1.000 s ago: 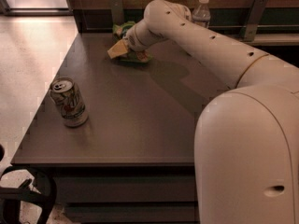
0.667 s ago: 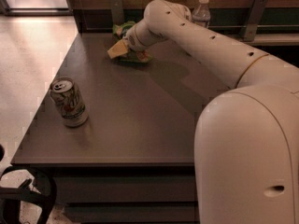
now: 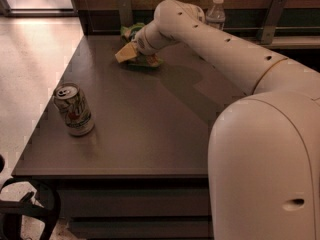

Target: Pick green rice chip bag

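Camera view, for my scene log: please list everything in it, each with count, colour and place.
bag: 1, bright green with orange-red patch, far side of table, under the tool
can: 1, silver-green, upright near the table's left edge
bottle: 1, clear with white cap, near the table's far edge, behind the arm
table: 1, dark grey-brown, centre of view
posts: 2, grey, along the back wall
floor: light, left of table
arm: 1, white, reaching from lower right to the far side
tool: 1, pale yellow, at the bag's left end
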`<state>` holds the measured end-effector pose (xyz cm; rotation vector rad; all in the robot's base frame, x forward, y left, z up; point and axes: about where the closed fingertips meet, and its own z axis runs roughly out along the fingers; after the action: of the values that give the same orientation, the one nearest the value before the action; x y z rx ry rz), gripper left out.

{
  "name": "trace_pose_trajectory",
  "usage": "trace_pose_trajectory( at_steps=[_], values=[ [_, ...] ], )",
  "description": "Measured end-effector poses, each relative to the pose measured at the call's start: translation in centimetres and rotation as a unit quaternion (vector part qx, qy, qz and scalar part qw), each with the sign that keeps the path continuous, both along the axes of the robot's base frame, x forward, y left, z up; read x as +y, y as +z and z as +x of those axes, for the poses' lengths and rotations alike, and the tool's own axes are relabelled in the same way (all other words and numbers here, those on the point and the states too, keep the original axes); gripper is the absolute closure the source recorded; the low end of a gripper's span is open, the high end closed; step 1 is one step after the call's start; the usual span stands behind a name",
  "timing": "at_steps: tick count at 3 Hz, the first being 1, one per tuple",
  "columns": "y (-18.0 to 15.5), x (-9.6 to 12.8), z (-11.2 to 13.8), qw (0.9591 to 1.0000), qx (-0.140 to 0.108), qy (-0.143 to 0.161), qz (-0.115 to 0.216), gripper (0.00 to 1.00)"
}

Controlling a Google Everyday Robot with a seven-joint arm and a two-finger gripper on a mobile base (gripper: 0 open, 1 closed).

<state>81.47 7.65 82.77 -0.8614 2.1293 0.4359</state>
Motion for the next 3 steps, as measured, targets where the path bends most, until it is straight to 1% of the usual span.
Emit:
trace_pose_trajectory(
  at_steps=[1,2,3],
  values=[
    [4.0,-1.9,0.0,0.9989,-0.044,-0.012,0.012,1.00],
    [8.1,-3.5,0.1,0.9957,-0.088,-0.022,0.019,1.00],
    [10.9,-4.5,0.2,0.9925,-0.116,-0.025,0.027,1.00]
  ],
)
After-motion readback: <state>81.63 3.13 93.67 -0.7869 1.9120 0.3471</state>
